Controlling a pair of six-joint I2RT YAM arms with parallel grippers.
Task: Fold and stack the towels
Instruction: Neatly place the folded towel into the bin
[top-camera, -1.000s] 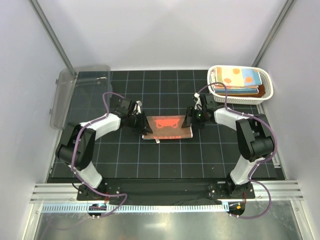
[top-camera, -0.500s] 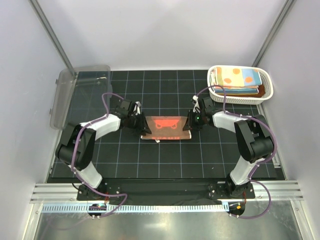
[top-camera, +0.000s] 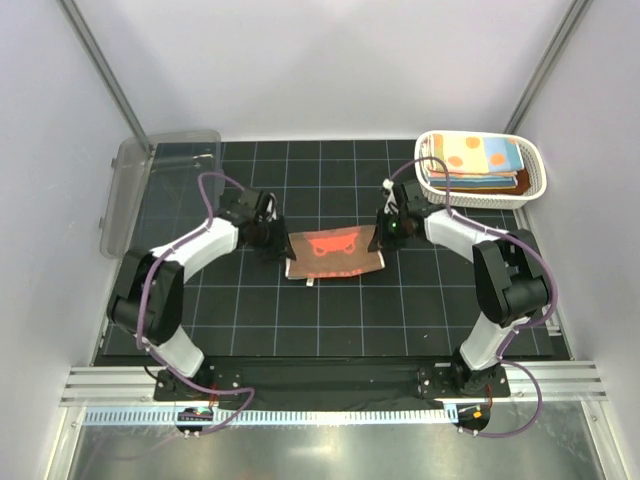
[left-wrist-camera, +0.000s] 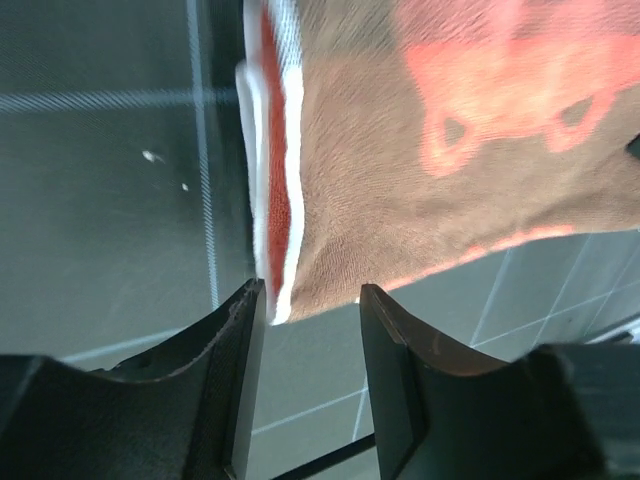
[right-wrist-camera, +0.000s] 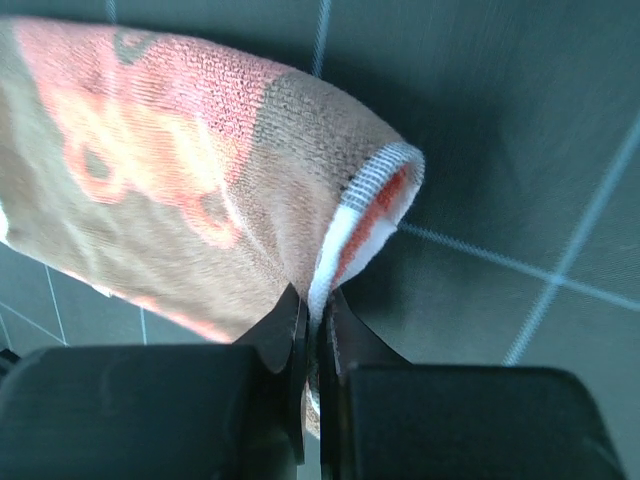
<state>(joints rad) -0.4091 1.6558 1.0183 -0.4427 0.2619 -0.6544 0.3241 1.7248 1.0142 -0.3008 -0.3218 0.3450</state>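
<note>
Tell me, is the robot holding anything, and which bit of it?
Yes. The right claw is pinched shut on the brown towel at its white-trimmed right edge. The left claw stands open around the towel's left corner, not gripping it.

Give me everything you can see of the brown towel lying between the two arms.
The brown towel is a soft knitted cloth, brown with a coral-red figure and a white-and-red edge. It lies, apparently folded double, on the black gridded mat between the arms, slightly skewed. The right tool is shut on its right edge, raising that end; the left tool is open, jaws either side of its left corner, not gripping.
</note>
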